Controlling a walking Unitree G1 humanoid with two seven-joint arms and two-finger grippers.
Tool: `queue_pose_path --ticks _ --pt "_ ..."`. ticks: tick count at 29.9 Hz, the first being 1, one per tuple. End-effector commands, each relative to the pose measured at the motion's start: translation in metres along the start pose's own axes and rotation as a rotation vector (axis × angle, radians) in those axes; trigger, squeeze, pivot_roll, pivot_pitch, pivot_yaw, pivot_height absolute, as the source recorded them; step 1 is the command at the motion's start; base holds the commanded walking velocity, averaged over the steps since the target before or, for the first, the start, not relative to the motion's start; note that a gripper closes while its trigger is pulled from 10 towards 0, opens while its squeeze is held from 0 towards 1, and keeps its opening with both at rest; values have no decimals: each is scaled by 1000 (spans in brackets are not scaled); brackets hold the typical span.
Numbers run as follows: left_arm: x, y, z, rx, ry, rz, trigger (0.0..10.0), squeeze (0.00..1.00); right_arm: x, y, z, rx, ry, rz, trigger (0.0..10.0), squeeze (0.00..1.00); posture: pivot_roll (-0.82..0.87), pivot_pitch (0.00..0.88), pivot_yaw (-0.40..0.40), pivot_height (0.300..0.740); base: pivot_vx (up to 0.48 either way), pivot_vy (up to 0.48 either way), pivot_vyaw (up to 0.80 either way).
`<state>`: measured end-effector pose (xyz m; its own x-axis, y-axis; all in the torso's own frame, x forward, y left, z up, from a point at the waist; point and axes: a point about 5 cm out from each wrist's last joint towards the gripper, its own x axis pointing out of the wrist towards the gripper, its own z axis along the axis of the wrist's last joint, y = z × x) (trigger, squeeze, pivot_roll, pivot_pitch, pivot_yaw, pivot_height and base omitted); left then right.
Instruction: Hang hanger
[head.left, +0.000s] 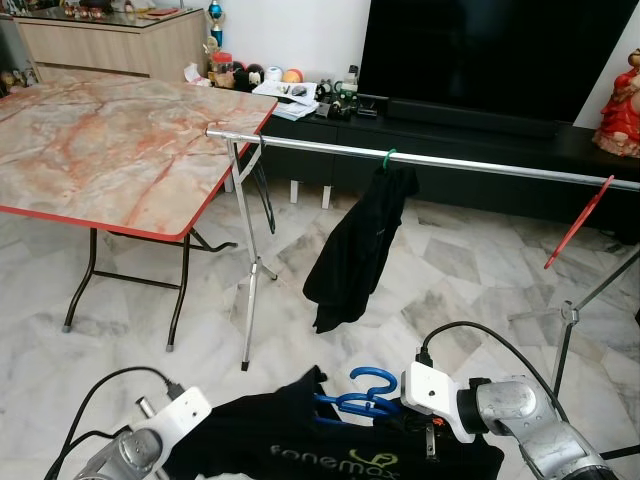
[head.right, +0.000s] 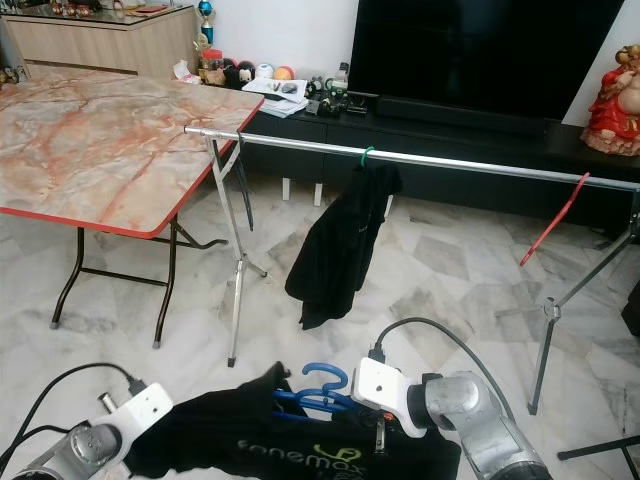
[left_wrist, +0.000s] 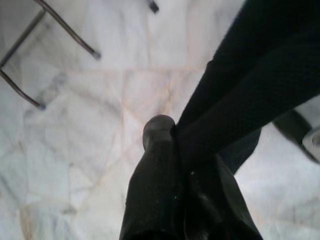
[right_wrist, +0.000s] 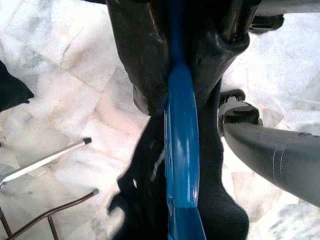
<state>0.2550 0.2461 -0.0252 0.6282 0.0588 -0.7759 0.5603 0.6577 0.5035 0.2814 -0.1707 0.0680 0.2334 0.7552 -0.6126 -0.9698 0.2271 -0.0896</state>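
low down, right gripper (right_wrist: 172, 95) clamping blue hanger (right_wrist: 181, 150)

The black shirt (head.left: 340, 450) is running off the bottom edge, its green lettering (head.right: 330, 462) getting cut. The blue hanger (head.left: 355, 398) is sitting half buried in cloth. The left tool (left_wrist: 172, 150) is showing blurred.
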Motion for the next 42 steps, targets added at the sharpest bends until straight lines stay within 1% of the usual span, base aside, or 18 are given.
queue_pose_path --ticks 1,4,7,11,16,18,19,21,22,25,26,30,33,35,36,39,40,42 --pt "-5 4 -31 3 152 23 0 0 -22 -14 3 16 -23 -65 10000 0 103 0 -66 740 0 0 0" --pt "-7 -1 -44 -26 226 6 0 0 -32 -14 4 9 -26 -41 10000 0 102 0 -65 740 0 0 0" --pt "-9 -15 -53 -24 274 -82 0 0 -47 -26 0 45 -41 -136 10000 0 103 0 -63 740 0 0 0" --pt "-9 -23 -54 -42 286 -127 0 0 -60 -31 7 111 -147 -165 10000 0 106 0 -61 740 0 0 0" --pt "-9 -28 -55 -30 293 -167 0 0 -71 -40 9 117 -194 -247 10000 0 98 0 -57 740 0 0 0" --pt "-9 -31 -56 -38 302 -193 0 0 -74 -45 16 149 -281 -289 10000 0 98 0 -57 740 0 0 0" --pt "-10 -35 -57 -47 309 -222 0 0 -79 -52 30 193 -439 -345 10000 0 104 0 -56 740 0 0 0" --pt "-10 -36 -57 -49 311 -231 0 0 -81 -54 35 201 -497 -369 10000 0 104 0 -56 740 0 0 0" --pt "-10 -39 -56 -52 309 -257 0 0 -90 -67 43 270 -623 -482 10000 0 104 0 -55 740 0 0 0" --pt "-10 -43 -57 -31 308 -290 0 0 -95 -79 40 395 -685 -587 10000 0 104 0 -55 740 0 0 0" --pt "-11 -44 -58 -21 310 -300 0 0 -88 -75 34 382 -619 -582 10000 0 107 0 -55 740 0 0 0" --pt "-11 -45 -58 -42 307 -306 0 0 -74 -67 24 378 -522 -529 10000 0 111 0 -59 740 0 0 0" --pt "-9 -39 -53 -17 268 -268 0 0 -43 -31 4 245 -243 -245 10000 0 110 0 -59 740 0 0 0" --pt "-7 -29 -44 -20 219 -203 0 0 -29 -13 -11 211 -106 -107 10000 0 113 0 -60 740 0 0 0" --pt "-7 -29 -44 -20 219 -203 0 0 -29 -13 -11 211 -106 -107 10000 0 113 0 -60 740 0 0 0" --pt "-5 -22 -37 -31 186 -149 0 0 -25 -10 -23 184 10 -103 10000 0 113 0 -60 740 0 0 0" --pt "-3 -16 -26 -44 137 -109 118 0 -23 -10 -32 160 102 -116 10000 0 113 0 -63 740 0 0 0" --pt "-3 -14 -24 -51 123 -99 118 0 -22 -11 -34 158 116 -120 10000 0 116 0 -63 740 0 0 0"
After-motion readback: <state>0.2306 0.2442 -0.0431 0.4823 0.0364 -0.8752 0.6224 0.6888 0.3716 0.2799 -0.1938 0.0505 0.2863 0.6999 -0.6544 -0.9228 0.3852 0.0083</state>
